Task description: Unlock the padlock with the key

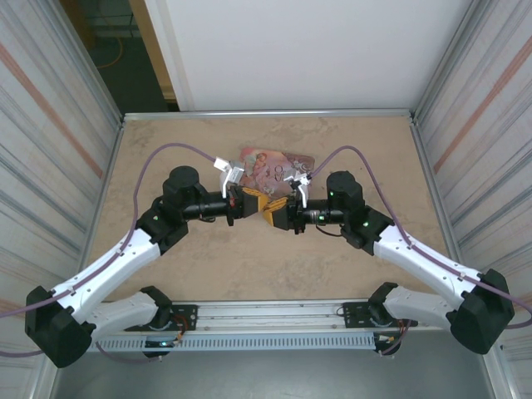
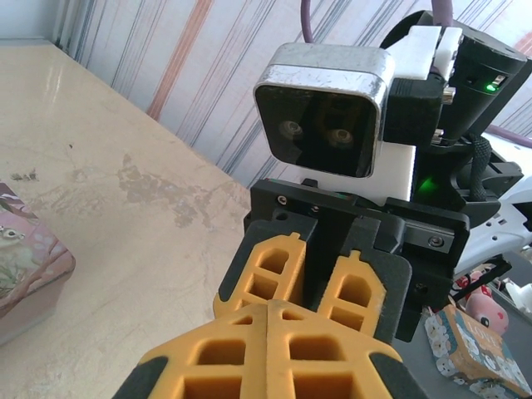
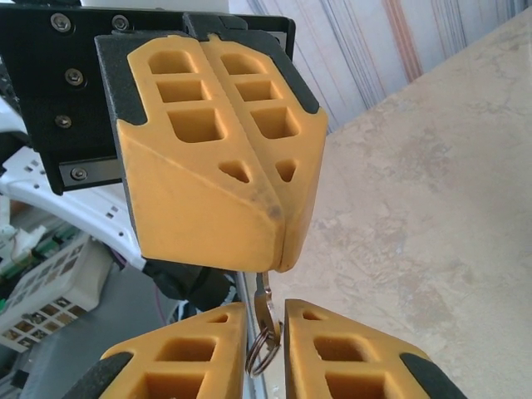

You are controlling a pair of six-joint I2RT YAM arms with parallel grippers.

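Here, blocky yellow left hand (image 3: 270, 224) pinches a slim metal key (image 3: 264, 309).

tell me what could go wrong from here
The key sticks out of the shut seam of the left tool, apparently pinched by a short end, so it may slip and drop to the table. The right tool stands open around its ring; closing off-centre could knock it loose.

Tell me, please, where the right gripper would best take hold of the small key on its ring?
Probably the key by its shank, just above the ring, approached straight on: it sticks out of the shut left gripper into the gap between the jaws of the right gripper, which stand on either side of it.
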